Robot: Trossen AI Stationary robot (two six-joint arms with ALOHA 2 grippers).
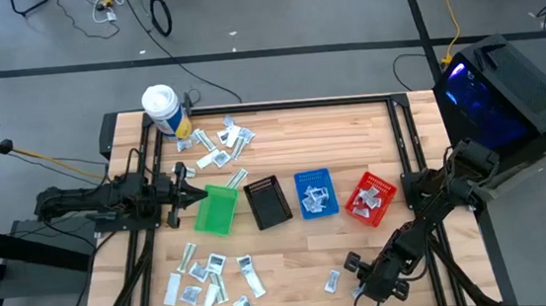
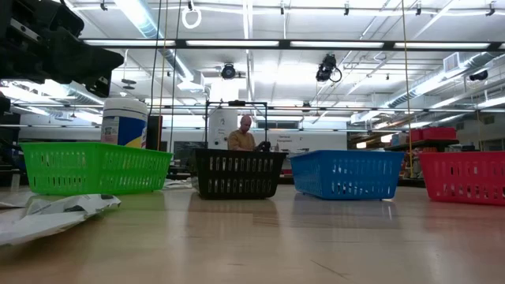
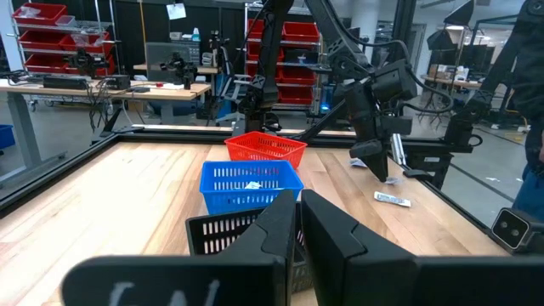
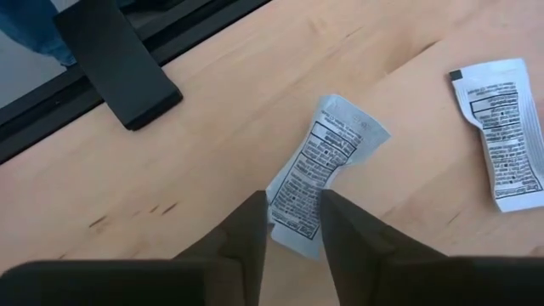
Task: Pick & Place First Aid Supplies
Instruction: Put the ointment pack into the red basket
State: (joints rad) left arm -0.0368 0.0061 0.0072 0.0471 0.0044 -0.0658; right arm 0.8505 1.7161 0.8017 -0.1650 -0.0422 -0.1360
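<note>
Bright, even light from ceiling strip lights [image 2: 150, 20], which glare hard in the low view; soft shadows, near tabletop [image 2: 260, 237] pretty blurry.

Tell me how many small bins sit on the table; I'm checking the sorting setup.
4, in a row across the middle: green bin nearest the left arm, then black bin, blue bin, and red bin nearest the right arm. None seems hidden.

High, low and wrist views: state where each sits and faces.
High: overhead, straight down on the wooden table; both arms show.
Low: tabletop level, facing the black mesh bin; dark arm overhead.
Left wrist: behind shut left hand, facing that bin.
Right wrist: above right hand part open at a white printed sachet.
Shared: low and left wrist both show it.
</note>
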